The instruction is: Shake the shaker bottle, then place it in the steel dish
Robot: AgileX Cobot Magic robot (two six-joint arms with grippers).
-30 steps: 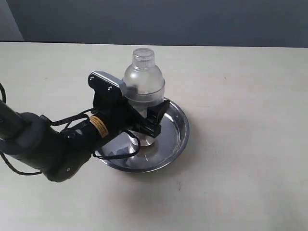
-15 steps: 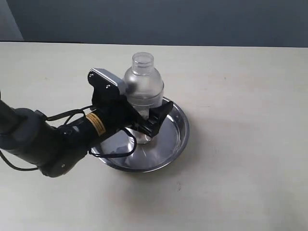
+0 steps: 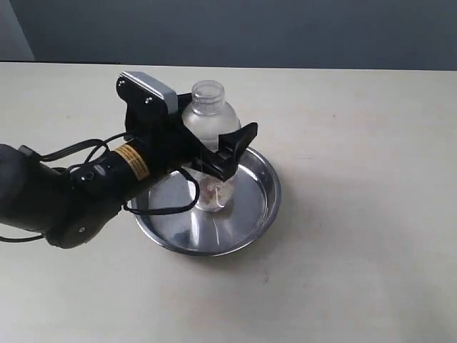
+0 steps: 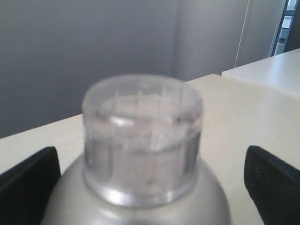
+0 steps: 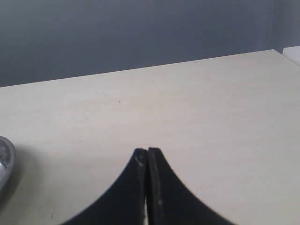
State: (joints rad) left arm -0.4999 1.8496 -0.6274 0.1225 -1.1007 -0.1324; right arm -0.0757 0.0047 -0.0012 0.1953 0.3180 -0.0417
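Standing upright in the steel dish (image 3: pixel 263 207), the shaker bottle (image 3: pixel 206 120) rests on the dish's flat bottom, a little toward the far-left side, with brownish grains (image 3: pixel 214 189) settled at its base. The dish sits on the pale desk (image 3: pixel 357 143), roughly in the middle.

The left pincer (image 4: pixel 150 185) reaches in from the left and is spread wide around the bottle's domed shoulder. From the left wrist view, its black fingers (image 4: pixel 274 183) sit out at either side of the frosted body. The one finger is clearly apart from the plastic. Whether the other one touches I cannot tell. In the exterior view only the near finger shows, slanting across in front of the bottle; the far one is hidden behind it. The ribbed round cap (image 4: pixel 143 136) rises between the fingers, out of focus. A black cable (image 3: pixel 86 151) loops along the arm behind the pincer.

The right pincer (image 5: pixel 147 153) is out of the exterior view. Its own camera shows its two dark fingers pressed together with nothing between them, hanging over bare desk, and a sliver of the dish's rim shows at the picture's edge.
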